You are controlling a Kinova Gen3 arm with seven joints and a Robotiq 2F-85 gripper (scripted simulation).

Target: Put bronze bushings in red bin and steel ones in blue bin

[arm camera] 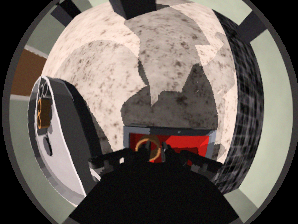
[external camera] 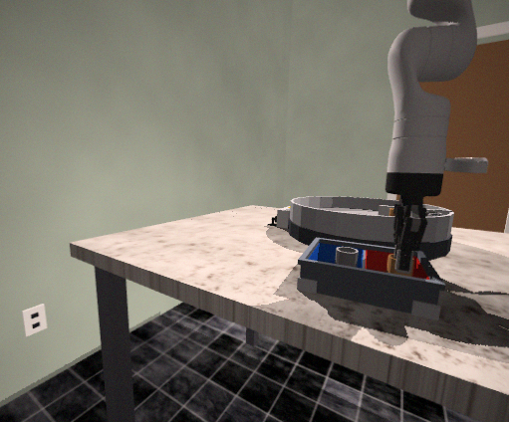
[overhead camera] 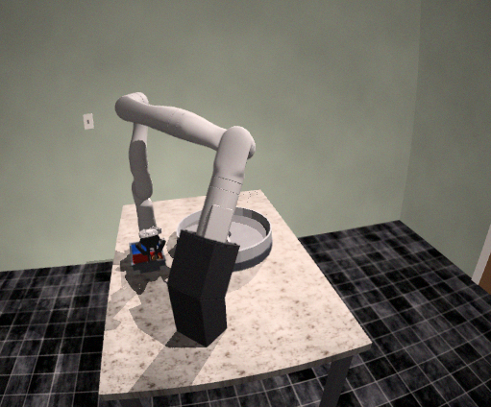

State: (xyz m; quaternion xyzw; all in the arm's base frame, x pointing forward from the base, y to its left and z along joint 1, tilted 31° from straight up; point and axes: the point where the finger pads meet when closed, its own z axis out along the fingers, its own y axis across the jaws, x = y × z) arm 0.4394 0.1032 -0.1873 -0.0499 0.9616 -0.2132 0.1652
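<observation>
Wrist view: gripper [overhead camera: 153, 251] [external camera: 405, 268] [arm camera: 156, 146] fingers narrowly apart, hold unclear; snagged, the bronze bushing [overhead camera: 153, 258] [external camera: 391, 264] [arm camera: 151, 158] could lift from the red bin [overhead camera: 139, 258] [external camera: 376, 261] [arm camera: 199, 142].

Pale grey arm, black end effector [overhead camera: 152, 253] [external camera: 409, 266] [arm camera: 156, 146]
Rounded, smooth segments; thin seam lines and a black collar above the end effector.

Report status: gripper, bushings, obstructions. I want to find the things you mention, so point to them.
Gripper [overhead camera: 153, 252] [external camera: 407, 266] [arm camera: 156, 146] low in red bin [overhead camera: 139, 257] [external camera: 376, 260] [arm camera: 190, 142], grip unconfirmed. Bronze bushing [external camera: 392, 264] [arm camera: 159, 149] at fingers. Steel bushing [external camera: 347, 257] in blue bin [external camera: 325, 252] [overhead camera: 138, 247]. No obstruction seen.
</observation>
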